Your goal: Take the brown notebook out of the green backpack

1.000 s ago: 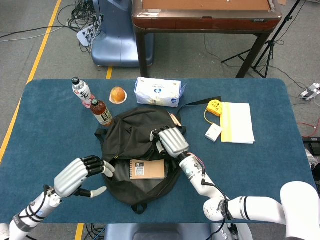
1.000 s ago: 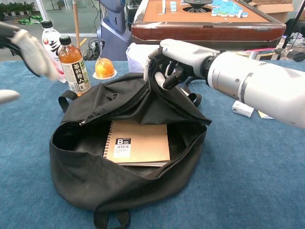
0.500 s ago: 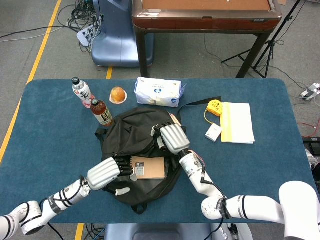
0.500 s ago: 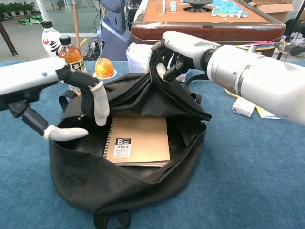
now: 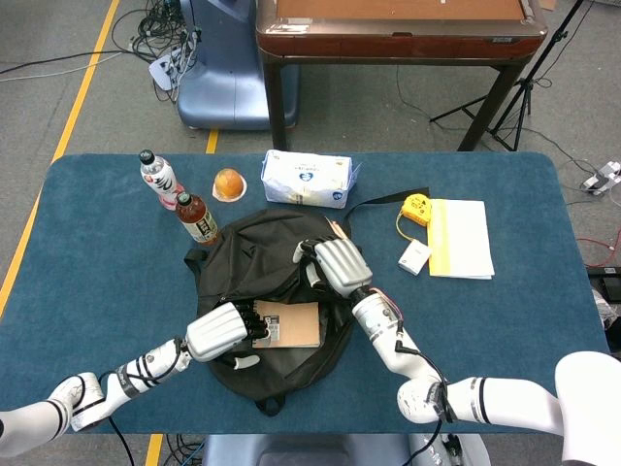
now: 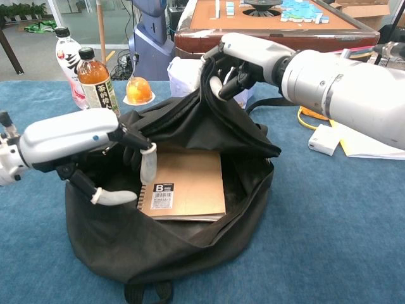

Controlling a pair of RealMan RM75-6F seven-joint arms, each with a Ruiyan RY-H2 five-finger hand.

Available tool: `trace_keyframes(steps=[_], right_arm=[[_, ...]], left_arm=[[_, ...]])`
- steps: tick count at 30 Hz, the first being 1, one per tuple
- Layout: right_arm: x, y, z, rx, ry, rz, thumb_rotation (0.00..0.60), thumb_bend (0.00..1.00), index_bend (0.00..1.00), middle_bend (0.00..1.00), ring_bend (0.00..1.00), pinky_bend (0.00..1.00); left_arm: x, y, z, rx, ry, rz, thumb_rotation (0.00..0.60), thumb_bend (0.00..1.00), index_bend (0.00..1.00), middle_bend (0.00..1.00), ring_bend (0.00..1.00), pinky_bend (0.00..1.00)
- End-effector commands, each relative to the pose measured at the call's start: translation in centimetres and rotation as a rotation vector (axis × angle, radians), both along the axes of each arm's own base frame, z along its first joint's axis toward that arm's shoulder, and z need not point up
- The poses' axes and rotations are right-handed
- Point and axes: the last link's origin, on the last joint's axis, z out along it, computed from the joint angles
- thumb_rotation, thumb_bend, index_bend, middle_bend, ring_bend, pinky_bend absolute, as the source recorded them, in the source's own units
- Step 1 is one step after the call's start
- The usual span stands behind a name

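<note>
Right hand [image 6: 231, 60] grips backpack [image 6: 171, 247] flap at 12 o'clock, keeping mouth open; left hand [image 6: 82, 142], fingers spread and empty, reaches notebook [image 6: 186, 187] at 9 o'clock

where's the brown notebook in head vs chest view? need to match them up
Head view: brown notebook lies just below frame centre, inside the open backpack, between the left hand and right hand.
Chest view: notebook sits centre-left, in the backpack's mouth, the left hand at its left edge.
Shared landmark: the white barcode label at the notebook's spiral-bound corner nearest the left hand.
</note>
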Motion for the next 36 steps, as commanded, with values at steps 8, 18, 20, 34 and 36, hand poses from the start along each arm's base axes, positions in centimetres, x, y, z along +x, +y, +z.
trace_keyframes(steps=[8,18,20,34,36], right_arm=[[0.5,0.3,0.3,0.025,-0.022,-0.008,0.6,0.73,0.43,0.42,0.32,0.31],[0.7,0.8,0.4,0.04,-0.03,-0.006,0.6,0.73,0.43,0.42,0.32,0.31],[0.6,0.9,0.4,0.042,-0.029,-0.008,0.6,0.73,0.43,0.42,0.32,0.31],[0.4,1.5,0.6,0.052,-0.017,0.003,0.6,0.73,0.43,0.42,0.32,0.31],[0.4,1.6,0.6,0.053,-0.016,0.004,0.6,0.73,0.43,0.42,0.32,0.31]], left_arm=[[-0.9,1.9,-2.3,0.062,0.187,-0.101,0.6,0.25,0.33,0.3,0.28,0.32],[-1.0,3.5,-3.8,0.123,0.285,-0.159,0.6,0.25,0.26,0.24,0.24,0.29],[-1.2,3.7,-3.9,0.141,0.302,-0.173,0.6,0.25,0.25,0.23,0.23,0.29],[-2.6,4.5,-4.2,0.197,0.351,-0.188,0.6,0.25,0.15,0.14,0.17,0.26],[-2.8,4.5,-4.1,0.199,0.348,-0.183,0.6,0.25,0.14,0.13,0.16,0.26]])
